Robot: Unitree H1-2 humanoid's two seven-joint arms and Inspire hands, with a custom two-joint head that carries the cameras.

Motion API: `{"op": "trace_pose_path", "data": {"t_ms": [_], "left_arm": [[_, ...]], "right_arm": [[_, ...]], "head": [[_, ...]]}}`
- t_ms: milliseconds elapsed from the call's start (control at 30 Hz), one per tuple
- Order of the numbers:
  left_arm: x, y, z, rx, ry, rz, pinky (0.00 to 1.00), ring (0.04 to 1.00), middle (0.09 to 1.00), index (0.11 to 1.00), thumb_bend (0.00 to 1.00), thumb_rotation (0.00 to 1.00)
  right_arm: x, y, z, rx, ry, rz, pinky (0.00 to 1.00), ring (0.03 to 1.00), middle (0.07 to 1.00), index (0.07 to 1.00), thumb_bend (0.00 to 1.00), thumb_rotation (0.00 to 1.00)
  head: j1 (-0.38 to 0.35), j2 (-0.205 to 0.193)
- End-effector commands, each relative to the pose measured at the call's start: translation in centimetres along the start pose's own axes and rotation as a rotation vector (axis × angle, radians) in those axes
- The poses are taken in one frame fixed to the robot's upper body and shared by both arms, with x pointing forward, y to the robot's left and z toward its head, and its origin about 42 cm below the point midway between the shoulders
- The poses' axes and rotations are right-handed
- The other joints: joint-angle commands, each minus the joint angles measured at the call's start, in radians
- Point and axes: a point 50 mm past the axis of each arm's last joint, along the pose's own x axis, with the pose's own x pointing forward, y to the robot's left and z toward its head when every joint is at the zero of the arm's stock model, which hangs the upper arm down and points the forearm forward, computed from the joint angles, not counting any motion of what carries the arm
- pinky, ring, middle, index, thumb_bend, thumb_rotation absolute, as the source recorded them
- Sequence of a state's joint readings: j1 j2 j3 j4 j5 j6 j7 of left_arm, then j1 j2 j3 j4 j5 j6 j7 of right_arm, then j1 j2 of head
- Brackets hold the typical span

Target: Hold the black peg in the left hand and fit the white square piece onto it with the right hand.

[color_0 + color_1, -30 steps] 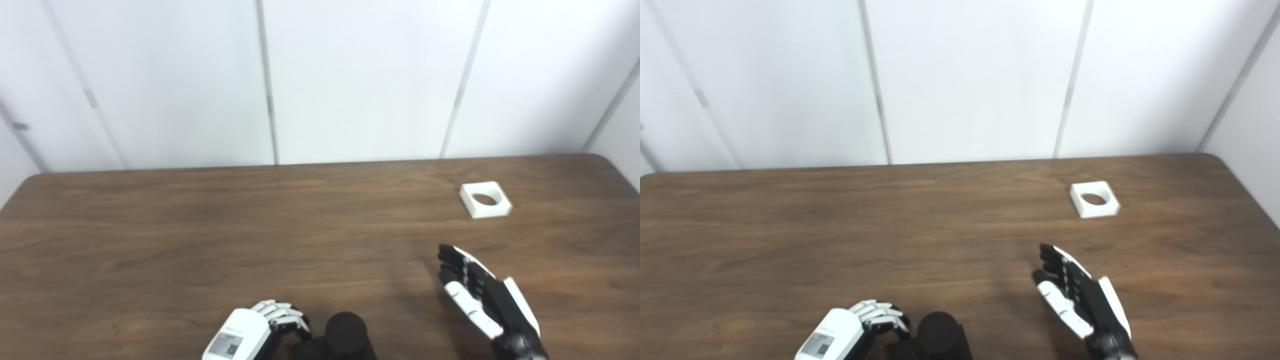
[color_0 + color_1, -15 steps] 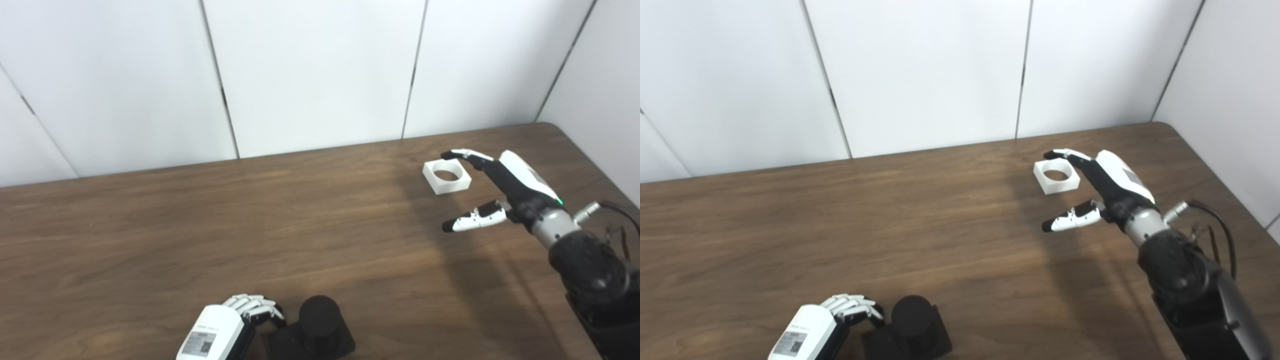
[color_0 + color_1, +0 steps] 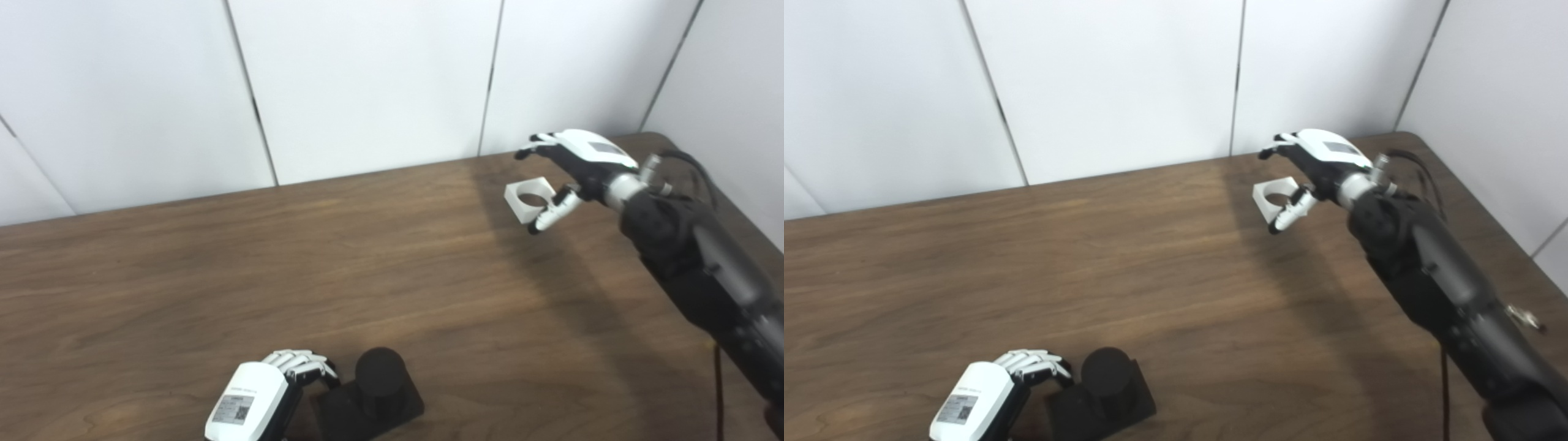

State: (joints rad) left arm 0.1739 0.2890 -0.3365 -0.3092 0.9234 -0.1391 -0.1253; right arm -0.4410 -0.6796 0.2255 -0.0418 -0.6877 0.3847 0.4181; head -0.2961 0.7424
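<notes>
**Q:** What are your fingers (image 3: 531,144) doing at the far corner?

**A:** On my right hand (image 3: 579,162) they are spread and hold nothing. The fingers arch over the far side of the white square piece (image 3: 530,199), while the thumb (image 3: 549,214) points down at its near right edge. I cannot tell whether either touches it yet. I judge the hand is posed this way so that a single closing motion pinches the piece across two opposite walls, leaving its round hole unobstructed for the fit.

**Q:** Where does the piece lie?

**A:** Flat on the table (image 3: 245,269), hole upward, near the far right corner and well apart from the peg. A flat piece offers only low side walls to grip, so I expect the pinch must come in low, close to the table surface.

**Q:** And the left hand?

**A:** My left hand (image 3: 986,392) sits at the near edge, its fingers (image 3: 1032,362) curled beside the dark base from which the black peg (image 3: 1105,370) rises upright. From these views I cannot tell whether they are closed on the base or merely resting against it. I judge the hand is placed there to steady the peg with its top exposed, so the hole can later be lowered straight onto it.

**Q:** How far along is the task?

**A:** Early, by my judgement: the piece is not yet lifted.
</notes>
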Motion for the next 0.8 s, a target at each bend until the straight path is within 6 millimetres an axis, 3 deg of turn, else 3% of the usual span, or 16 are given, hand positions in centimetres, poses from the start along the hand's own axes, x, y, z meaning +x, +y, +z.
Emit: {"op": "trace_pose_path", "data": {"t_ms": [0, 433, 767], "left_arm": [[-1.2, -0.8, -1.7, 0.019, 0.097, -0.096, 0.77, 0.762, 0.715, 0.490, 0.51, 0.05], [-1.1, -0.7, -1.6, 0.012, 0.102, -0.099, 0.77, 0.760, 0.713, 0.490, 0.51, 0.05], [-1.1, -0.5, -1.3, -0.003, 0.102, -0.104, 0.77, 0.765, 0.718, 0.490, 0.51, 0.05]], "right_arm": [[1.1, -3.2, 0.3, -0.086, -0.026, -0.086, 0.97, 1.000, 0.960, 0.820, 0.89, 0.15], [5.6, -2.6, -0.6, -0.297, 0.023, 0.041, 0.99, 1.000, 0.968, 0.816, 0.88, 0.16], [6.6, -2.3, -1.4, -0.311, 0.050, 0.077, 0.97, 0.991, 0.942, 0.810, 0.88, 0.18]], "head": [[0.001, 0.002], [0.007, 0.004], [0.016, 0.010]]}}
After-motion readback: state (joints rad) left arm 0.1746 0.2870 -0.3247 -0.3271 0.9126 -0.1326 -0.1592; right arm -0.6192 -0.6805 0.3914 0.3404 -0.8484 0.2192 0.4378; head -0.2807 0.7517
